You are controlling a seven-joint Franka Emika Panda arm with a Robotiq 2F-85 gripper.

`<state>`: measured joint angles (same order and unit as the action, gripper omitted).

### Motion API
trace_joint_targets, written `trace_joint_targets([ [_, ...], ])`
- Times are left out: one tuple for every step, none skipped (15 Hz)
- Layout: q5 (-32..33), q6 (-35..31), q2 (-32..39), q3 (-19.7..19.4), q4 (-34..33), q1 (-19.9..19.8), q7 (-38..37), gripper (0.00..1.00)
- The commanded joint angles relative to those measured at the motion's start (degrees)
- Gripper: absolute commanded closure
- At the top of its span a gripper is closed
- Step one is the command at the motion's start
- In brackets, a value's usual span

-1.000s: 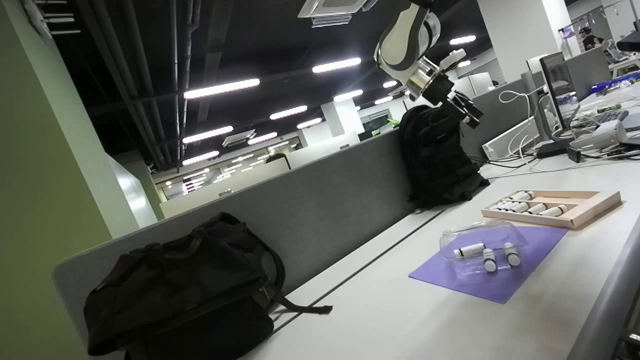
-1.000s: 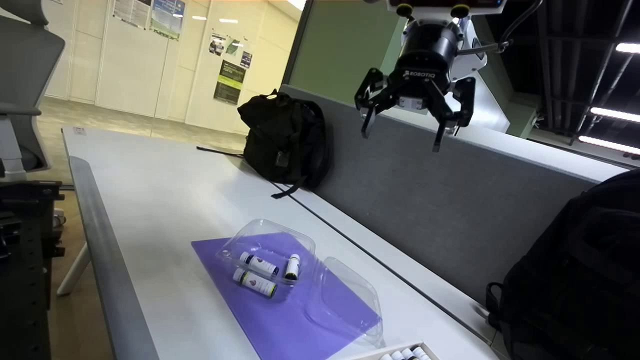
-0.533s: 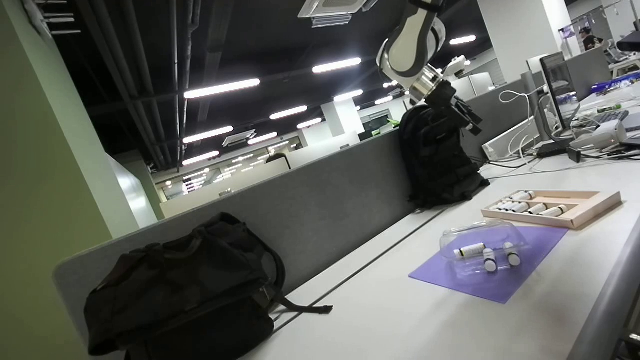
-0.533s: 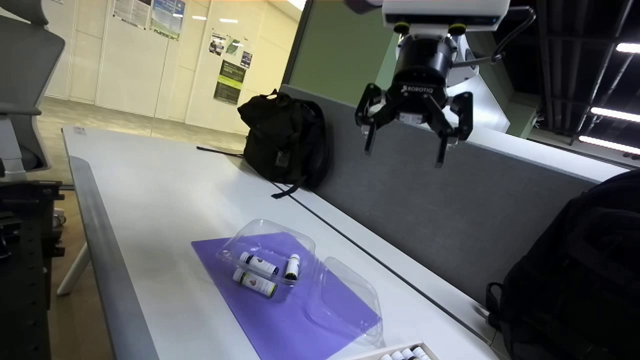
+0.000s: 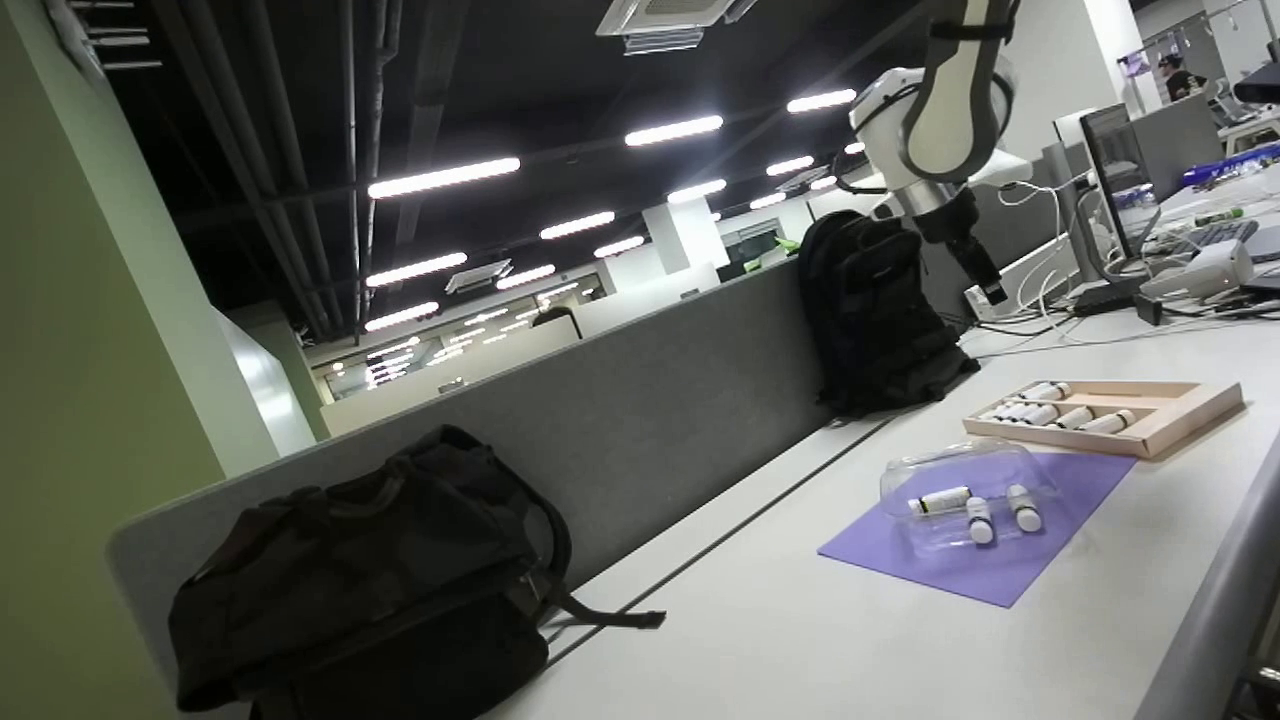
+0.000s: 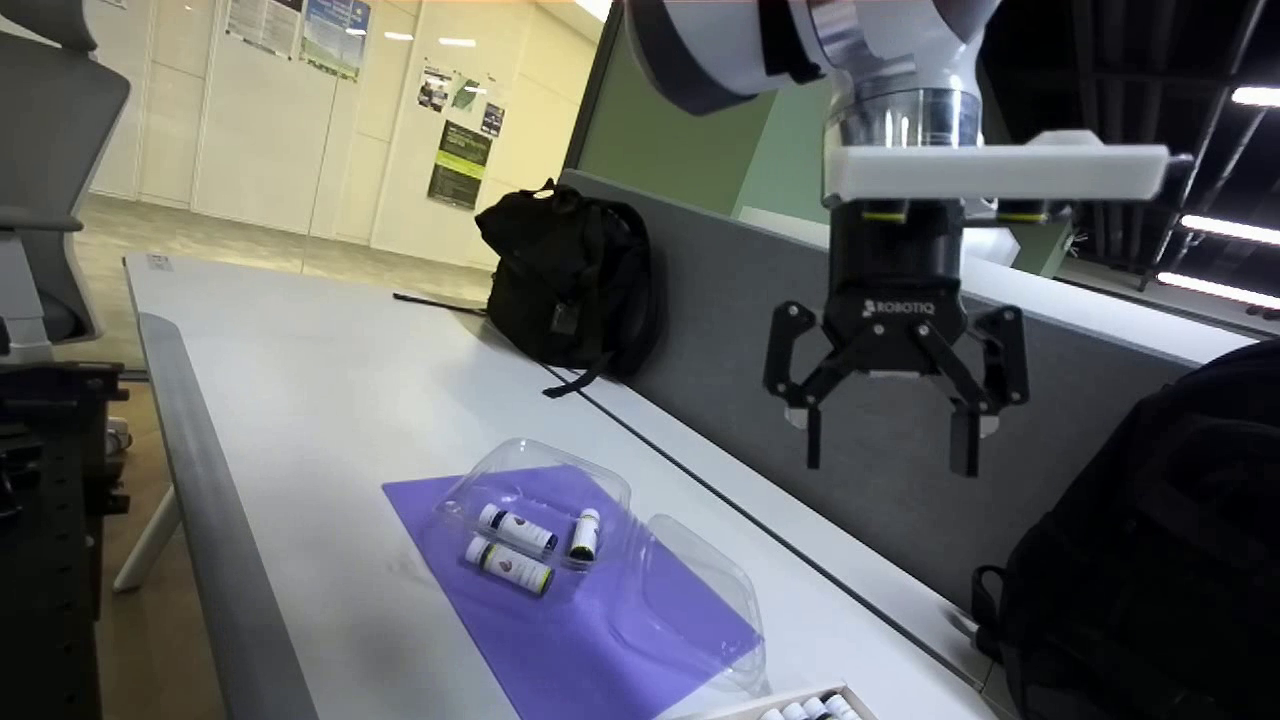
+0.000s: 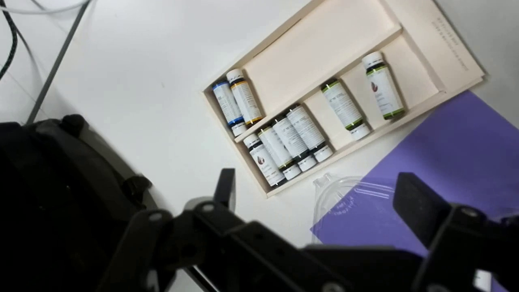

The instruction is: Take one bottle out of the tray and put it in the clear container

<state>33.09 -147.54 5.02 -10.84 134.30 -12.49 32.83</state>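
Bottles point(image 7: 290, 138), eight in number, lie on their sides in the light wooden tray point(image 7: 324, 40), across the upper middle and upper right of the wrist view. Two occupy the left end of the upper compartment; six are in the lower compartment, four packed side by side at left, two spaced apart toward the right. All are above the jaws in that frame and well apart from the gripper point(image 6: 889, 455).

Jaws stand wide. Three further bottles point(image 6: 512, 566) lie at the clear container point(image 6: 560, 480) on the purple mat point(image 6: 590, 650), lower middle of an exterior view.

Markings: ROBOTIQ is legible on the gripper body. Bottle labels are white, with blue, orange, yellow or green bands; at least two carry a dark red drop-shaped mark. Their small print, the lettering on the tray's right end and the marking near the container's rim are too small to read.

Visibility: the tray is cut off at the top of the wrist view and at the bottom of an exterior view, where a few caps show. Transparent walls make it uncertain whether all three bottles are inside the container. A black backpack point(image 5: 370, 580) is cut off at lower left.
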Motion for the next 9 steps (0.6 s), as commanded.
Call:
trace_joint_targets([
  [-2.70,-11.32,5.06,-2.19,2.16,-4.34,16.24,0.00],
  [-4.42,-11.73,6.69,0.87,1.81,-8.18,21.23,0.00],
  [-6.54,-11.06,8.19,2.63,1.07,-10.36,26.29,0.00],
  [-9.34,-7.93,9.44,2.36,-0.70,-10.65,31.45,0.00],
  [-9.28,-4.54,10.57,-0.32,-2.48,-8.14,29.24,0.00],
  [-8.98,-8.79,8.55,-0.76,1.33,-7.77,28.39,0.00],
  [-9.23,-7.27,9.56,-0.94,0.24,-7.83,28.98,0.00],
  [-9.22,-6.48,10.20,-0.95,-0.61,-7.83,29.07,0.00],
  [-9.21,-6.07,10.49,-0.92,-1.16,-7.73,29.09,0.00],
])
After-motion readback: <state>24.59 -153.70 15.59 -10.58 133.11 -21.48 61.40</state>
